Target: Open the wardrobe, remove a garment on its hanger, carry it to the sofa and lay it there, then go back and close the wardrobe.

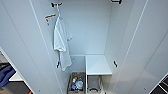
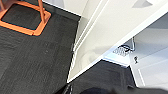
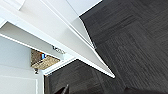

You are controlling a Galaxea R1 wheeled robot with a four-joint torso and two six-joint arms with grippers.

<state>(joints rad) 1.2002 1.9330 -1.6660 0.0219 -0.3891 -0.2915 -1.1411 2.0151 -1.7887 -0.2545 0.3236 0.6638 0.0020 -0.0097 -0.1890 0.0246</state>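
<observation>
Room: dark grey carpet tiles (image 2: pixel 32 57) cover the floor in both wrist views, laid in squares with the grain turned from tile to tile
Wardrobe (image 1: pixel 87 30): stands open straight ahead in the head view, both doors swung wide, plain white inside
Left door (image 1: pixel 22 47): open, its lower edge hangs just above the carpet in the left wrist view
Right door (image 1: pixel 147 47): open, its lower corner shows over the carpet in the right wrist view
Shelf (image 1: pixel 98 65): low white shelf at the right of the interior, bare on top
White shirt (image 1: pixel 61 43): hangs on a hanger (image 1: pixel 59 11) from the rail (image 1: pixel 56 4) at the upper left of the interior
Garment: no black T-shirt can be made out in the wardrobe
Basket (image 1: pixel 76 83): brown, on the wardrobe floor left of the shelf, with small coloured items inside
Orange frame (image 2: pixel 23 17): rests on the carpet, well apart from the left door
Blue shape (image 1: pixel 5 75): at the left edge of the head view, beyond the left door
Left hand: cannot tell its state
Right hand: cannot tell its state
</observation>
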